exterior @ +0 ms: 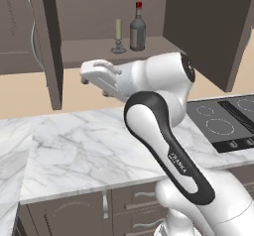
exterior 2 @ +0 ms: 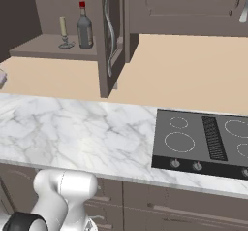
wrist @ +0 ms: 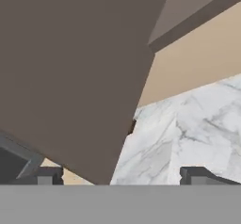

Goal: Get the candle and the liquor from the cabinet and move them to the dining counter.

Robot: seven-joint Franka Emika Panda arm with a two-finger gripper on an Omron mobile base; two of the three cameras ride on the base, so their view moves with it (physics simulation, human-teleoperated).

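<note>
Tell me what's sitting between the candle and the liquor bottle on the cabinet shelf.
Nothing: in the left base view only bare shelf separates the candle from the liquor bottle.

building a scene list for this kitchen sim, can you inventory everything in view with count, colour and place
candle: one, cream-yellow in a grey holder, on the open cabinet's shelf, left of the bottle
liquor: one, grey-brown bottle with red cap, upright beside the candle
cabinet: one, dark brown, on the wall, both doors swung open
worktop: one, white grey-veined marble, below the cabinet
cooktop: one, black with ring burners, set in the worktop's right part
low cupboards: dark brown, under the worktop
gripper: one, dark fingertips, open, holding nothing, by the left cabinet door
</note>
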